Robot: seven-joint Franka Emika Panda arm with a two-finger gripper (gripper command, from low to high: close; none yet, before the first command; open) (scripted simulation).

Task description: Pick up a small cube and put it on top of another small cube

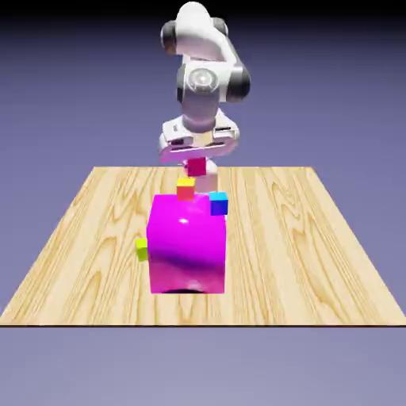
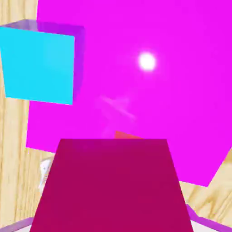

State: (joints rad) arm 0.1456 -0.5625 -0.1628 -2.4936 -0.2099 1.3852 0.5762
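a: what is held by the gripper (image 1: 197,161)?

b: the small cube (image 1: 196,167) is clamped between the fingers, which are closed on its sides. it is kept in the air, just above another small cube (image 1: 185,188).

a: where is that one placed?

b: it is seen on top of the big magenta cube (image 1: 188,243), near the blue cube (image 1: 218,203). a yellow-green cube (image 1: 142,249) is set on the table (image 1: 79,262). no writing can be read anywhere.
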